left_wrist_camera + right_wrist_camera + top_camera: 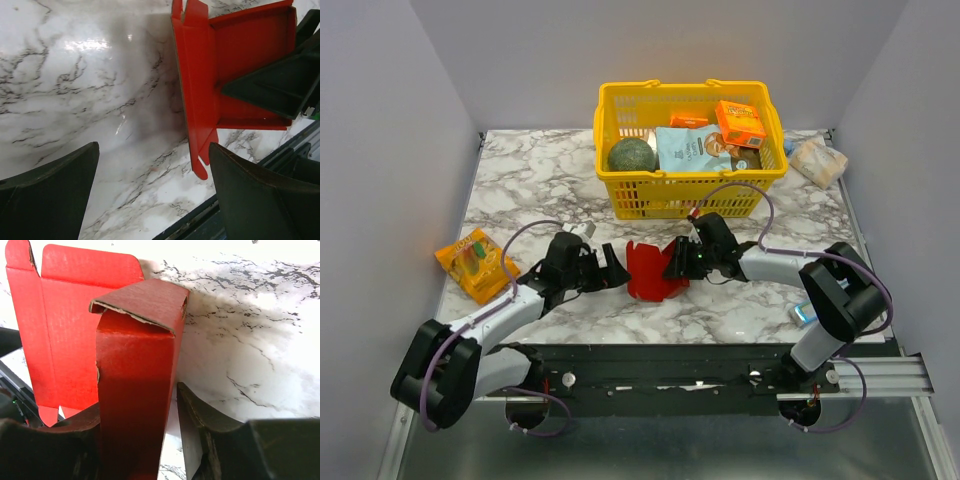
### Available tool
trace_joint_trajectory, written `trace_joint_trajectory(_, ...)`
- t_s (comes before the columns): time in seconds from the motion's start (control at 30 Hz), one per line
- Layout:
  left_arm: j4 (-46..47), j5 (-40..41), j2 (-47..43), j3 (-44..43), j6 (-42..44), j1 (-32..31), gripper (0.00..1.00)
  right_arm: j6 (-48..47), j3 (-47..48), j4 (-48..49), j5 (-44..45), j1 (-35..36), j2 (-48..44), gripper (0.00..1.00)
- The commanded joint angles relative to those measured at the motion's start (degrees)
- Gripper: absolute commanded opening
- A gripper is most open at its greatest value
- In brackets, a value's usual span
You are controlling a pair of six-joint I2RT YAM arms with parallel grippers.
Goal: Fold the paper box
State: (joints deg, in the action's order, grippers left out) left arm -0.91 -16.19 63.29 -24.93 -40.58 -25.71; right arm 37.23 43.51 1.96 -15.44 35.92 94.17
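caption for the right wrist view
Right gripper straddling a raised flap of the red paper box on a marble table

The paper box (130, 390) is matt red cardboard with a raw brown cut edge; the table (75, 75) is glossy, marble-patterned; the basket (640, 195) is yellow plastic.

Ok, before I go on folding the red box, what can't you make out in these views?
Top view: the right gripper covers the right side of the paper box; flaps too small to read.
Left wrist view: the frame's top edge and the right gripper's finger hide part of the box.
Right wrist view: the raised panel covers one finger, so contact there is hidden; the panel's lower end is cut off.
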Motion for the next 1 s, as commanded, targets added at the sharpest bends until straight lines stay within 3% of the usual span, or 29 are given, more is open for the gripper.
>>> trace_joint_trajectory(0.0, 9.9, -1.3, 4.0, 0.1, -3.8, -3.0, 0.98, -0.5, -2.5, -2.8, 3.0, -0.1, 3.0, 0.5)
trace_joint_trajectory(0.13, 14.3, -1.4, 6.8, -0.4, -6.0, -5.0, 0.93, -0.6, -2.6, -2.6, 2.5, -0.1, 3.0, 0.51)
trace_joint_trajectory(0.23, 15.2, -1.5, 9.5, -2.2, -5.6, -5.7, 0.74, -0.5, -2.9, -2.5, 2.3, -0.1, 2.8, 0.51)
trace_joint_trajectory(0.27, 15.5, -1.6, 10.1, -2.7, -5.5, -6.0, 0.61, -0.6, -3.0, -2.5, 2.3, -0.1, 2.6, 0.53)
trace_joint_trajectory(0.33, 16.7, -2.2, 12.2, -3.9, -5.3, -6.6, 0.5, -0.6, -3.2, -2.5, 2.8, -0.1, 1.5, 0.58)
trace_joint_trajectory(0.47, 18.1, -3.7, 15.5, -6.1, -4.3, -7.2, 0.13, -0.8, -3.7, -2.6, 3.7, -0.1, -1.4, 0.78)
trace_joint_trajectory(0.57, 12.8, -1.7, 15.5, -9.4, -0.3, -7.3, 0.0, -1.0, -3.8, -4.6, 5.7, -0.1, -5.1, 0.87)
trace_joint_trajectory(0.8, -17.9, 7.3, 13.2, -24.9, 17.1, -7.3, 0.0, -3.0, -2.8, -13.4, 14.4, -0.1, -13.7, 0.89)
trace_joint_trajectory(0.97, -29.4, 11.1, 13.4, -31.1, 26.8, -7.3, 0.0, -5.4, -3.9, -13.7, 15.1, -0.1, -19.9, 0.89)
